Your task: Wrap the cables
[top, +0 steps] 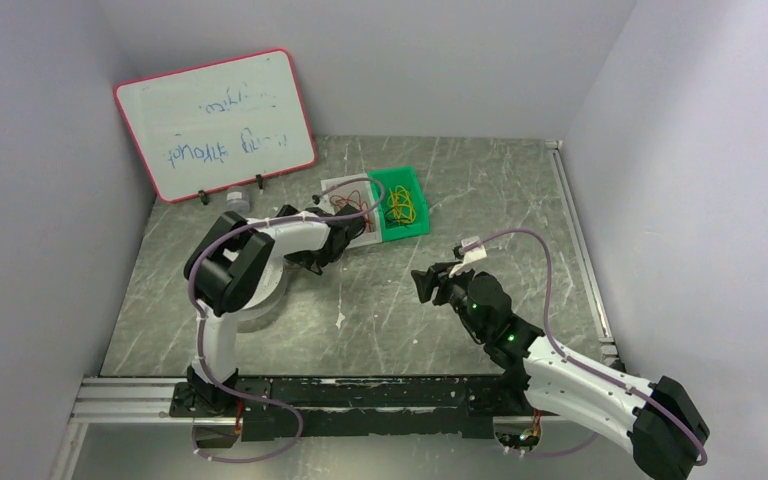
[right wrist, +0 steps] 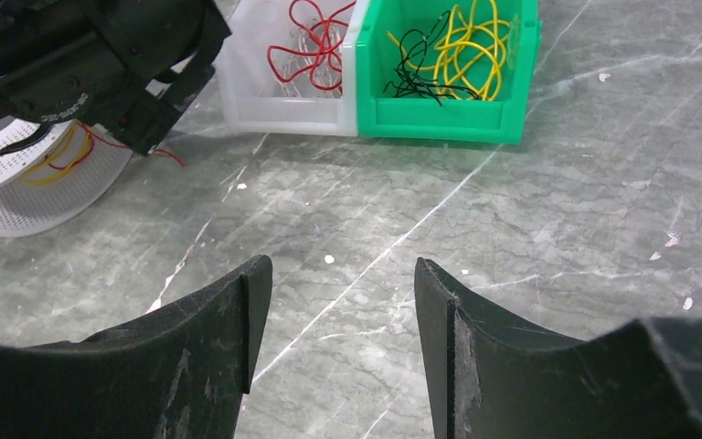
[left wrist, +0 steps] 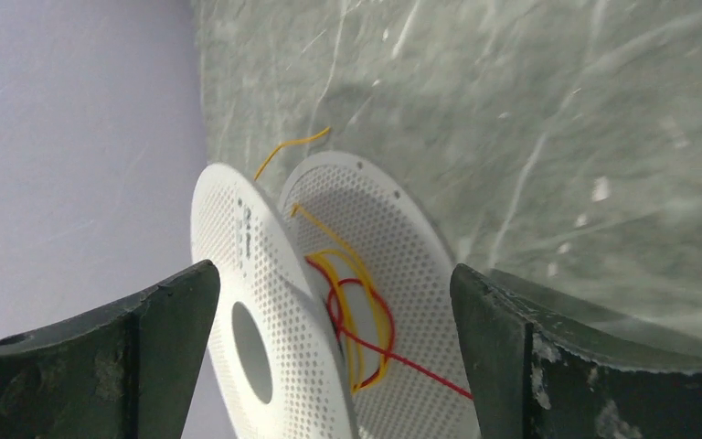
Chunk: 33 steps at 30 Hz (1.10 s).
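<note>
- Cables (left wrist: 361, 320) in red and yellow lie coiled around the hub of the one white spool (left wrist: 274, 302), between its two perforated flanges. I cannot count the separate strands.
- One yellow end sticks out above the flanges, and one red strand trails off toward the right-hand finger in the left wrist view.
- The spool rests on the bench (top: 440, 200) at the left side, under my left arm.
- My left gripper (left wrist: 334, 274) is released. Its two fingers stand wide apart with the spool framed between them, and I see nothing clamped.
- My right gripper (right wrist: 340, 274) is released too. It hovers over bare bench near the middle, with nothing between its two fingers, well apart from the spool.
- Two bins stand side by side and touching, beyond the spool. The white bin (right wrist: 283, 110) holds loops of red cable. The green bin (right wrist: 439, 119) holds yellow loops and some thin black wire.
- More cables sit in those two bins than I can count strand by strand.
- One whiteboard (top: 215, 120) with a red rim leans against the back wall.
</note>
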{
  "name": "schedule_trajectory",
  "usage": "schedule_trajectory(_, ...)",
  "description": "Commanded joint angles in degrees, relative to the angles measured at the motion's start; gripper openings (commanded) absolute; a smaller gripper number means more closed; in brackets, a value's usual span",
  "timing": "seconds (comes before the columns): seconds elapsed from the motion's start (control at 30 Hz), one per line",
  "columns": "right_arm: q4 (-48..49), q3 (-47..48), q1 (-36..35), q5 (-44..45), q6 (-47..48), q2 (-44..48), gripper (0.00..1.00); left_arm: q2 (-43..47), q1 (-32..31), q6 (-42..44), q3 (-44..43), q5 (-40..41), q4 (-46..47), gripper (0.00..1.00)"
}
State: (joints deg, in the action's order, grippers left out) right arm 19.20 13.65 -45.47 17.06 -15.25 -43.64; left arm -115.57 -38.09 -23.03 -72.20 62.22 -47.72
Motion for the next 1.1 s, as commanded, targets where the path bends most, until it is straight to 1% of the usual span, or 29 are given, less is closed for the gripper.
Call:
schedule_trajectory(0.0, 1.62, -0.57, 0.29, -0.66, 0.21, -0.01, 0.62, -0.81, -0.31, 5.41, -1.0, -4.13, 7.19, 0.99)
schedule_trajectory(0.3, 2.19, -0.55, 0.3, -0.83, 0.3, -1.02, 0.63, -0.23, -0.4, 5.54, -0.98, -6.1, 8.47, 0.99)
schedule_trajectory(0.53, 2.16, -0.38, 0.34, -0.86, 0.39, -1.56, 0.63, 2.05, -0.18, 6.88, 0.12, -9.62, 10.95, 1.0)
schedule_trajectory(1.07, 1.56, -0.26, 0.3, -1.15, 0.39, -1.01, 0.63, 1.14, 5.55, 3.75, -2.57, -14.25, 7.45, 1.0)
